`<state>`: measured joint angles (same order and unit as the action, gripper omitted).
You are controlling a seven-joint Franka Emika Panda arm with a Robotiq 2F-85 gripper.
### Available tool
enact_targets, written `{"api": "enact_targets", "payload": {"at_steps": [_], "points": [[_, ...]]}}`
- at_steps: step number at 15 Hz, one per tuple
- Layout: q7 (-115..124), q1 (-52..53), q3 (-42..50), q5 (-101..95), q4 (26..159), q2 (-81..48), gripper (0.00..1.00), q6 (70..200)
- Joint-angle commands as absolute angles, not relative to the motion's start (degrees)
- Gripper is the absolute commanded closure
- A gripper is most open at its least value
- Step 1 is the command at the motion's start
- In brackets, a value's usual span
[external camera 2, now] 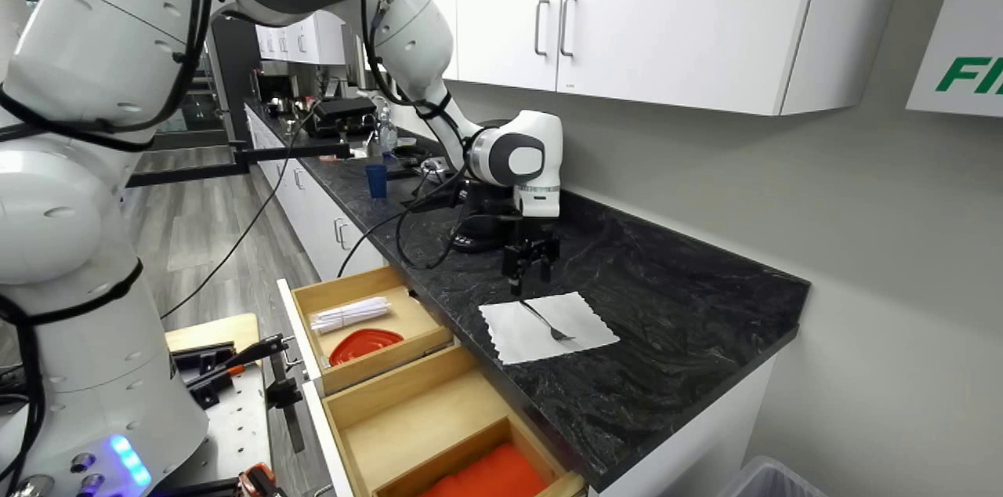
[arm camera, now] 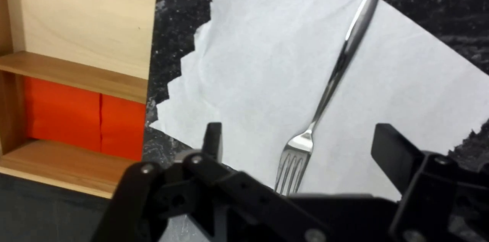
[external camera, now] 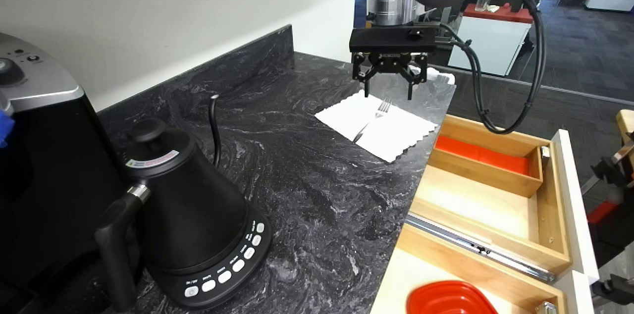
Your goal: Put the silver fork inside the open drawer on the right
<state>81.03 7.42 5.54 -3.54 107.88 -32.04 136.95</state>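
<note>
The silver fork lies diagonally on a white napkin on the dark counter, seen in both exterior views [external camera: 380, 113] [external camera 2: 558, 335] and in the wrist view [arm camera: 336, 74]. The napkin [external camera: 401, 135] lies near the counter edge. My gripper [external camera: 388, 97] is open and empty above the napkin, apart from the fork. In the wrist view the fork's head sits between the spread fingertips [arm camera: 298, 131], and its tine tips meet the gripper's body at the bottom. The open drawer [external camera: 475, 200] is pale wood with an orange-red lined compartment; it also shows in the wrist view [arm camera: 84, 13].
A second open drawer beside it holds a red dish [external camera: 448, 299] and white wrapped sticks [external camera 2: 350, 314]. A black kettle [external camera: 193, 205] and a coffee machine [external camera: 44, 165] stand further along the counter. A wall and raised backsplash [external camera: 237, 71] bound the counter's back.
</note>
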Motion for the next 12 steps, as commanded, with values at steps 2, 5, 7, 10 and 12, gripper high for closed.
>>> {"api": "enact_targets", "payload": {"at_steps": [2,5,7,10,12], "points": [[90.6,8.4,7.9,-1.6,103.4,-35.4,0.00,137.8],[95.0,7.8,8.5,-0.5,101.9,-37.1,0.00,137.1],[96.4,7.1,8.2,0.9,101.5,-37.8,0.00,136.5],[97.1,6.2,7.6,3.8,101.2,-38.9,0.00,136.8],[97.2,6.0,7.6,5.2,100.8,-39.8,0.00,137.1]]}}
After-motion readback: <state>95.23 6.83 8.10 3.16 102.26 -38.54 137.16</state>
